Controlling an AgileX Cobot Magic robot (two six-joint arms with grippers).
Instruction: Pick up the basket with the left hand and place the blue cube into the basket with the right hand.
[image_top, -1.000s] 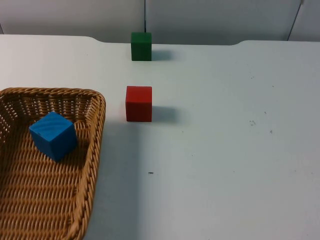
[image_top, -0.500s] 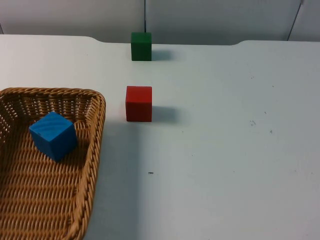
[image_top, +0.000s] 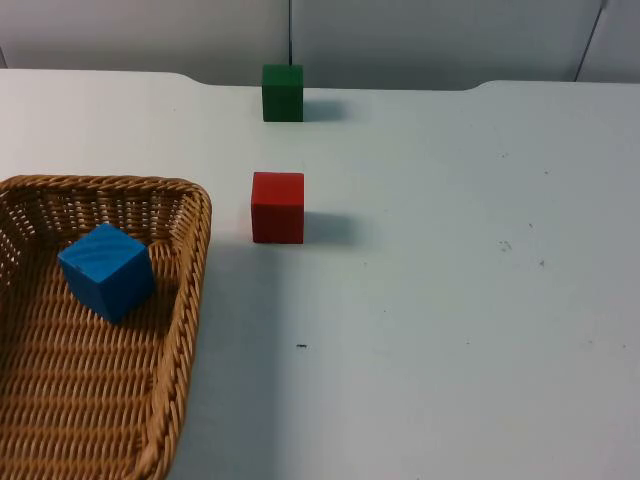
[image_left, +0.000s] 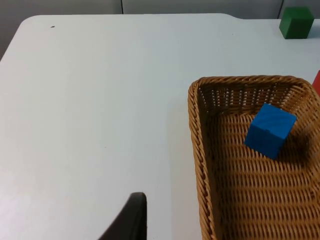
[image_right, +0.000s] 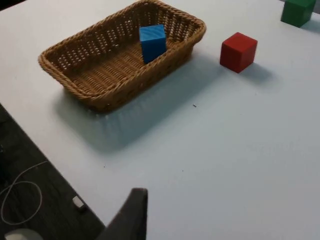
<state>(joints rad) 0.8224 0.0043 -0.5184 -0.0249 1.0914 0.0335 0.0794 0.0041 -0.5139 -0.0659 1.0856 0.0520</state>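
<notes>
While the blue cube (image_top: 106, 271) sits in the basket (image_top: 190, 290) already, we can't tell either gripper's state — both hang well clear, left one nearer.

Blue cube (image_top: 106, 271) inside wicker basket (image_top: 190, 290); red cube (image_top: 277, 207) beside; green cube (image_top: 282, 92) farther back.

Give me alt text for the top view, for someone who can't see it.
A blue cube lies inside a woven wicker basket that sits on the white table at the picture's lower left. A red cube stands on the table just beyond the basket's far right corner, and a green cube stands farther back near the grey partition wall.
</notes>
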